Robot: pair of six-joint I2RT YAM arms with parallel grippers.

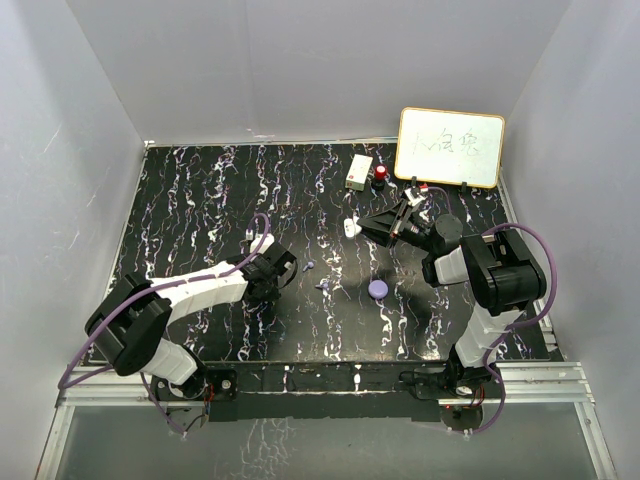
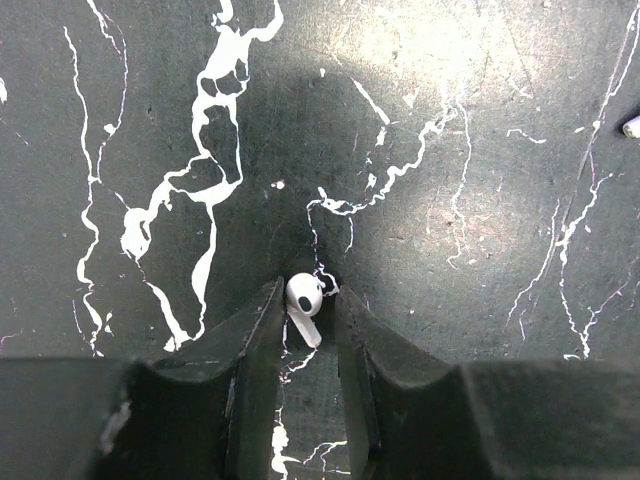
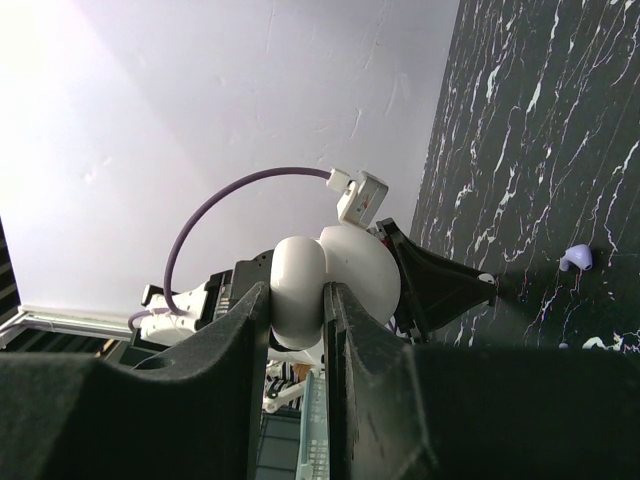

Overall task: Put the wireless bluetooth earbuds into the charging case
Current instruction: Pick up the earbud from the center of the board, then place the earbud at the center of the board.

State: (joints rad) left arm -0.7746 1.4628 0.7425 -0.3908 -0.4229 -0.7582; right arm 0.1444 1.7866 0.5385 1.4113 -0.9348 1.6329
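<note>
A small pale earbud (image 2: 303, 298) lies on the black marbled table between the fingertips of my left gripper (image 2: 308, 292). The jaws stand narrowly apart around it: the left finger is at its head and a thin gap shows on the right. From above, this earbud (image 1: 310, 265) is hidden under the left gripper (image 1: 294, 267). A second earbud (image 1: 322, 285) lies loose nearby. My right gripper (image 1: 360, 226) holds the white rounded charging case (image 1: 349, 226) above the table. In the right wrist view its fingers (image 3: 297, 295) pinch one lobe of the case (image 3: 350, 270).
A round lilac puck (image 1: 377, 289) sits on the table right of centre. At the back right stand a whiteboard (image 1: 450, 147), a small white box (image 1: 359, 172) and a red-topped item (image 1: 381, 176). White walls enclose the table.
</note>
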